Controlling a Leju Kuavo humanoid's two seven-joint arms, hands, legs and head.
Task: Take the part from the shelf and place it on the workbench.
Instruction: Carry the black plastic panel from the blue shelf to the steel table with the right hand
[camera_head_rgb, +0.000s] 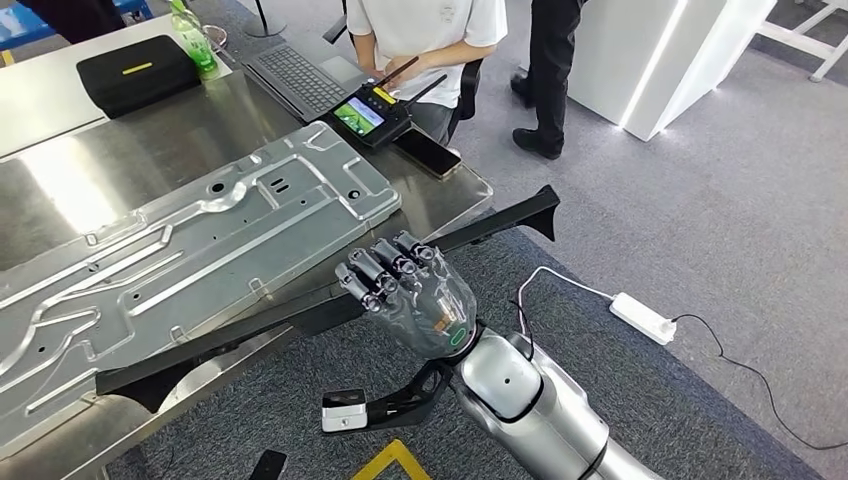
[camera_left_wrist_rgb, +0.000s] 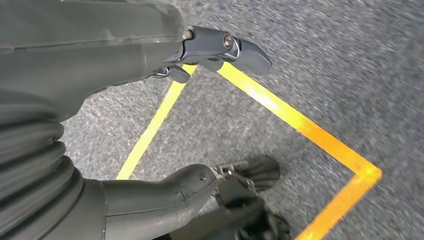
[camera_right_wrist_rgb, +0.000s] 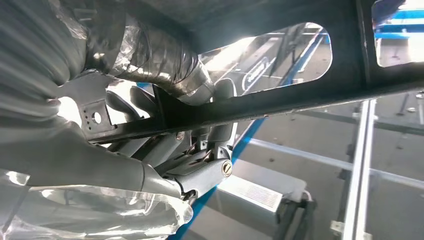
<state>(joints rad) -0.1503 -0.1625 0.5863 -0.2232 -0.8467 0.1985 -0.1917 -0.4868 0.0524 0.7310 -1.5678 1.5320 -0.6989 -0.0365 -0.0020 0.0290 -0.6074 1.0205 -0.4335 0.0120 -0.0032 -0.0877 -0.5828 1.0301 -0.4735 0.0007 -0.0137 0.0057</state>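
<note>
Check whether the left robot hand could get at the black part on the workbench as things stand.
Probably not yet: the left robot hand hangs over carpet by yellow floor tape, holding nothing, while the right robot hand grips the black part at the workbench edge.

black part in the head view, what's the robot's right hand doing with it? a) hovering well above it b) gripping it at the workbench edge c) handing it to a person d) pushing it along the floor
b: the right hand has its fingers wrapped over the long black part, which lies along the edge of the metal workbench beside the big silver panel.
</note>
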